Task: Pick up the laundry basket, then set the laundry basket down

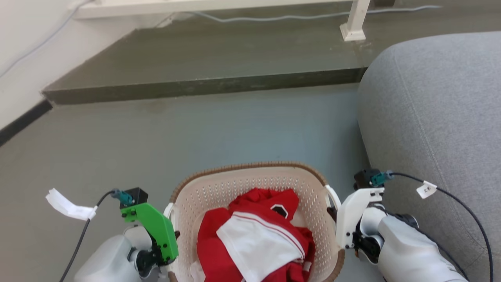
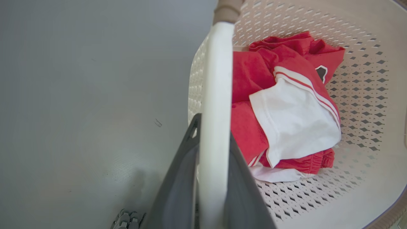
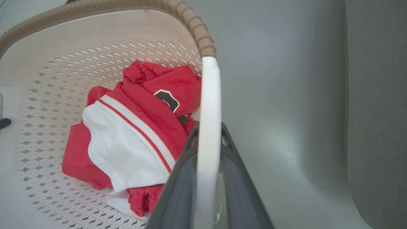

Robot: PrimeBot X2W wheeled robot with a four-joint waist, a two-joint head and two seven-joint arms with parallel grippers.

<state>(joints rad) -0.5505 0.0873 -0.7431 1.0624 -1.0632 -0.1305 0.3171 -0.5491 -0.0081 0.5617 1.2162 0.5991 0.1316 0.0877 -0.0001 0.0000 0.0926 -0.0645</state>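
The laundry basket (image 1: 250, 182), cream with perforated walls and a brown woven-look rim, sits at the bottom middle of the head view, with red-and-white clothing (image 1: 254, 235) bundled inside. My left gripper (image 1: 174, 235), under a green bracket, is shut on the basket's white left handle (image 2: 216, 79); its dark fingers (image 2: 178, 178) pinch the handle from both sides. On the opposite side, my right gripper (image 1: 332, 213) is shut on the white right handle (image 3: 210, 95), with grey fingers (image 3: 238, 178) either side. Whether the basket rests on the floor or hangs above it is unclear.
A grey sofa (image 1: 430, 117) stands close on the right, beside my right arm. Ahead lies grey floor (image 1: 195, 129), then a dark raised step (image 1: 203, 58) with a white post foot (image 1: 354, 27). A white wall (image 1: 23, 58) runs along the left.
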